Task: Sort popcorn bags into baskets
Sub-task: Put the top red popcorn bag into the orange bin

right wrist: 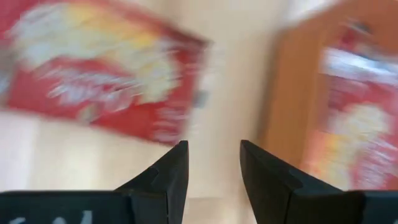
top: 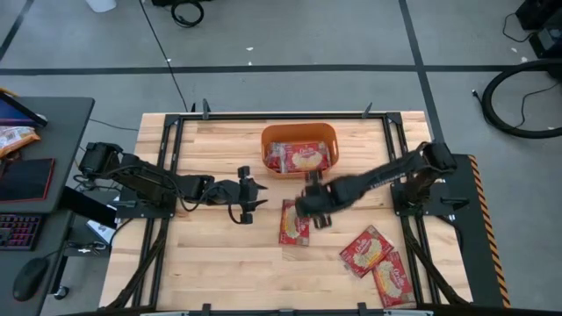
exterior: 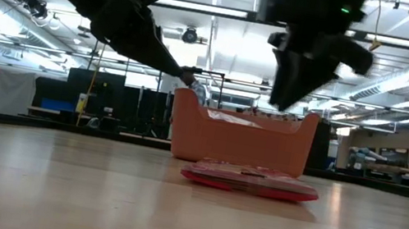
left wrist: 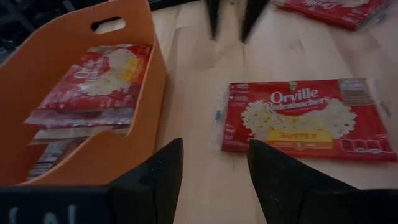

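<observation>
- Basket [top: 299, 132] first, from the high view: I see the orange tub against the table's [top: 219, 263] far edge, with popcorn bags [top: 299, 158] stacked inside it.
- One loose bag [top: 294, 222] lies flat just on the near side of the basket, and two more [top: 378, 263] lie overlapping toward the near right corner, close to the table's edge.
- My right gripper [top: 314, 204] hangs over the strip between the basket and the loose bag. My left gripper [top: 248, 195] waits off the basket's left corner, with bare wood all around it.
- In the low view the right gripper [exterior: 297, 84] is up in the air, clear of the basket rim [exterior: 245, 120], and the bag [exterior: 250, 180] lies flat on the table beneath it.
- The left wrist view shows my left fingers [left wrist: 155, 180] parted and holding nothing, the basket wall [left wrist: 149, 81] on one side, the butter bag [left wrist: 305, 118] on the other, open wood between.
- The right wrist view is blurred, but the right fingers [right wrist: 174, 174] stand apart and empty, over the gap between a bag [right wrist: 99, 74] and the basket wall [right wrist: 292, 93].
</observation>
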### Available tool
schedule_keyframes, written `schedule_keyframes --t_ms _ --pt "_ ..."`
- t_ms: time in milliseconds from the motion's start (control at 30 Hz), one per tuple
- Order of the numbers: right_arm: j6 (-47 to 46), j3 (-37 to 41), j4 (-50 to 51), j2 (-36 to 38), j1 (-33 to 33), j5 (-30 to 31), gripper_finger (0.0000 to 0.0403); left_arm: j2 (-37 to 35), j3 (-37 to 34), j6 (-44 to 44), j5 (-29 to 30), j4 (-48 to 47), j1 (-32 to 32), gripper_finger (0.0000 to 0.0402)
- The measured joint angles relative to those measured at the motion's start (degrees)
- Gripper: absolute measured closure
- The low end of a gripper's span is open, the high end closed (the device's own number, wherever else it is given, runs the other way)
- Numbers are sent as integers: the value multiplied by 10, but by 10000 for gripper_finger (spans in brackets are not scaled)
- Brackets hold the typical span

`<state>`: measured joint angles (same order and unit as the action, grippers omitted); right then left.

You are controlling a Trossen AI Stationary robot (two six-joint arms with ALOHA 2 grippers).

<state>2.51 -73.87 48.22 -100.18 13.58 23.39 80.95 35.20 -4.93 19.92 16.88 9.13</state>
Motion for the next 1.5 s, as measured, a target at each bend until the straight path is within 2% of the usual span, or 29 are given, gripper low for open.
schedule_keyframes --t_ms 100,267,400,500,667,1000,1133,1500 --pt "39 39 -35 -1 36 -3 255 0 0 0 -24 0 0 217" --pt "133 96 -90 -1 83 -7 253 0 0 0 -29 0 0 217" --pt "181 125 -123 -1 104 -7 254 0 0 0 -28 0 0 217" --pt "214 143 -184 -1 113 1 254 0 0 -1 -28 0 0 217" --pt "257 166 -270 -1 116 9 254 0 0 -2 -28 0 0 217" --pt "270 203 -279 -1 114 18 255 0 0 -2 -28 0 0 217" --pt "311 213 -316 -2 109 23 255 0 0 -2 -28 0 0 217" --pt "423 203 -371 -61 98 38 261 0 0 -2 -27 0 0 217"
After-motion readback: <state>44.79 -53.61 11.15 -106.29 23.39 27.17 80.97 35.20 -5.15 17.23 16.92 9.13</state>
